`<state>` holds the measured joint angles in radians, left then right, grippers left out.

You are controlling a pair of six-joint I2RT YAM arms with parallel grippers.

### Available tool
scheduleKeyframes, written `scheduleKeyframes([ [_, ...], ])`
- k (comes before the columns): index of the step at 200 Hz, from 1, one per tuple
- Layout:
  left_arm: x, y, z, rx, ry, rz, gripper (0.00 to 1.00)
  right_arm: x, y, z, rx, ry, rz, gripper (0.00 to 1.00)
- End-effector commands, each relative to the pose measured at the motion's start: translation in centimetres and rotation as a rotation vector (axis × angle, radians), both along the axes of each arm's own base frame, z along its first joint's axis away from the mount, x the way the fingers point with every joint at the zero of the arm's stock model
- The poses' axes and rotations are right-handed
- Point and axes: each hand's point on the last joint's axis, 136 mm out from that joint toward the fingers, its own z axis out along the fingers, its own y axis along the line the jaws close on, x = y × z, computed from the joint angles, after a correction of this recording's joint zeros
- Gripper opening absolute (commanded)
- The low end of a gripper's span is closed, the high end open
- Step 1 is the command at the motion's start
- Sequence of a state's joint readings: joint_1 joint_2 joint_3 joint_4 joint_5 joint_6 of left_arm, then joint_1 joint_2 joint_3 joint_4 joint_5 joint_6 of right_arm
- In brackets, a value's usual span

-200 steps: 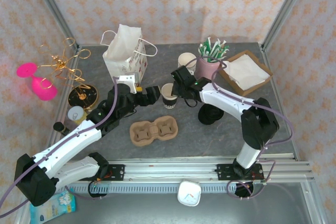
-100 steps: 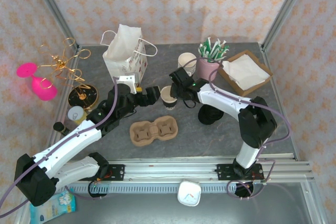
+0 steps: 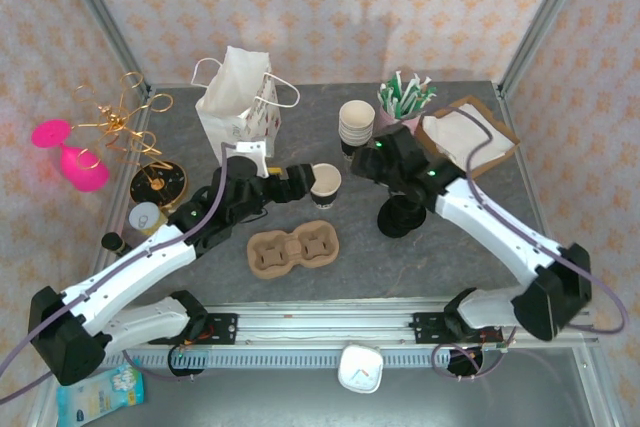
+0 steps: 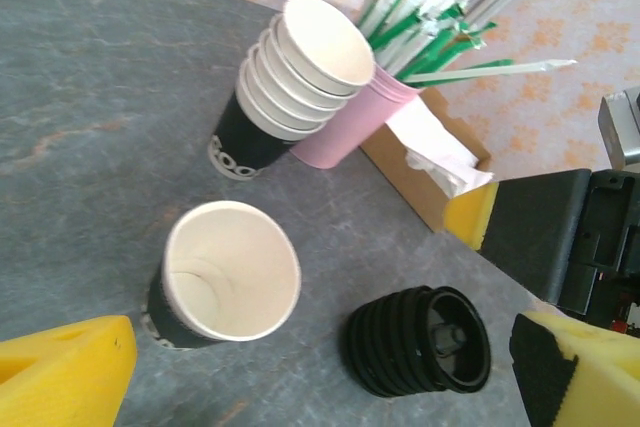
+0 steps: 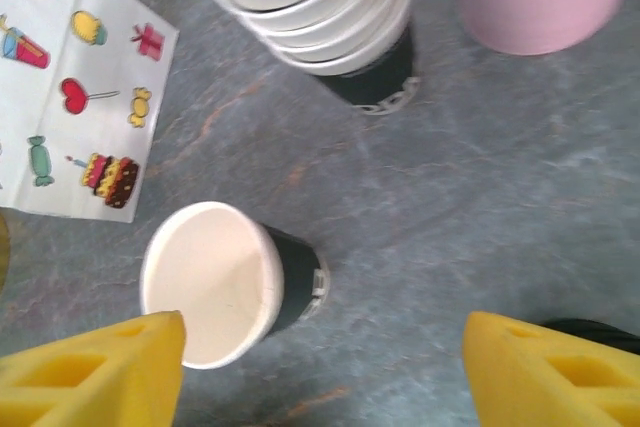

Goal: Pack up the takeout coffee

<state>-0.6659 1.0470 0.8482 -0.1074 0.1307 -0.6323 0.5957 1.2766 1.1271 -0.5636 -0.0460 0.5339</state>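
Note:
A single black paper cup point(image 3: 326, 185) with a white inside stands upright on the grey table. My left gripper point(image 3: 303, 179) is open wide just to its left, and the cup point(image 4: 225, 272) sits just ahead of the left yellow finger point(image 4: 65, 367), untouched. My right gripper point(image 3: 368, 165) hangs open above and to the right of the cup point(image 5: 225, 282), with nothing between its fingers point(image 5: 555, 372). The cardboard cup carrier point(image 3: 293, 250) lies in front of the cup. A white paper bag point(image 3: 237, 102) stands at the back left.
A stack of cups point(image 3: 356, 125) and a pink holder of straws point(image 3: 400, 107) stand behind the cup. A napkin tray point(image 3: 465, 137) is at the back right. A stack of black lids point(image 3: 402, 217) lies to the right of the carrier. Ornaments crowd the left edge.
My right gripper opened, let go of the cup and pulled back up to the right. The cup now stands alone. My left gripper edged closer to it.

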Motion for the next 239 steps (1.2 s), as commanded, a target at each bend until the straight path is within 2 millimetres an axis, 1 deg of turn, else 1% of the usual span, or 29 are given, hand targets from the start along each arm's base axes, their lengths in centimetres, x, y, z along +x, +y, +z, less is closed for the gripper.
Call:
scheduleKeyframes([
  [1,-0.5,-2.3,1.0,-0.015,0.019,-0.041,0.95,-2.0,-3.4,-1.3,-0.006,0.067,-0.053,0.77],
  [2,-0.5,-2.4,1.0,-0.013,0.019,-0.043,0.95,-2.0,-3.5,-1.4,-0.007,0.071,-0.054,0.77],
  [6,-0.6,-2.8,0.9,-0.006,0.023,-0.049,0.95,-2.3,-4.2,-0.8,0.014,0.057,-0.065,0.78],
  [21,-0.9,-4.8,0.8,0.009,0.031,-0.083,0.93,-3.0,-6.4,-1.2,0.059,0.074,-0.105,0.80],
  [38,-1.1,-7.1,0.3,0.026,0.047,-0.126,0.90,-3.8,-8.1,-1.6,0.119,0.086,-0.134,0.82],
  [53,-1.3,-8.9,-0.2,0.045,0.059,-0.161,0.88,-4.5,-9.7,-2.2,0.138,0.098,-0.170,0.86],
  [61,-1.3,-9.7,-0.5,0.054,0.064,-0.174,0.86,-4.8,-10.5,-2.8,0.140,0.116,-0.194,0.87],
  [76,-1.3,-11.0,-1.1,0.056,0.072,-0.202,0.85,-5.5,-11.6,-5.0,0.161,0.174,-0.226,0.88],
  [92,-1.3,-11.7,-1.6,0.056,0.077,-0.218,0.83,-6.2,-11.2,-6.7,0.223,0.213,-0.201,0.88],
  [106,-1.1,-11.7,-2.0,0.063,0.082,-0.214,0.82,-6.7,-11.3,-7.8,0.219,0.231,-0.204,0.87],
  [115,-1.1,-11.8,-2.3,0.067,0.085,-0.213,0.82,-7.1,-11.4,-8.4,0.216,0.241,-0.203,0.84],
  [132,-1.2,-11.9,-2.7,0.069,0.091,-0.217,0.82,-7.7,-10.9,-9.4,0.247,0.261,-0.184,0.81],
  [145,-1.2,-11.9,-2.9,0.066,0.089,-0.217,0.82,-8.0,-10.7,-10.1,0.262,0.277,-0.175,0.77],
  [156,-1.2,-11.9,-3.0,0.065,0.092,-0.217,0.82,-8.1,-10.7,-10.4,0.262,0.283,-0.178,0.75],
  [190,-1.2,-12.0,-3.3,0.071,0.097,-0.223,0.83,-8.2,-10.4,-10.7,0.295,0.287,-0.157,0.63],
  [239,-1.2,-12.1,-3.6,0.076,0.100,-0.228,0.83,-8.4,-10.4,-11.3,0.306,0.306,-0.160,0.53],
])
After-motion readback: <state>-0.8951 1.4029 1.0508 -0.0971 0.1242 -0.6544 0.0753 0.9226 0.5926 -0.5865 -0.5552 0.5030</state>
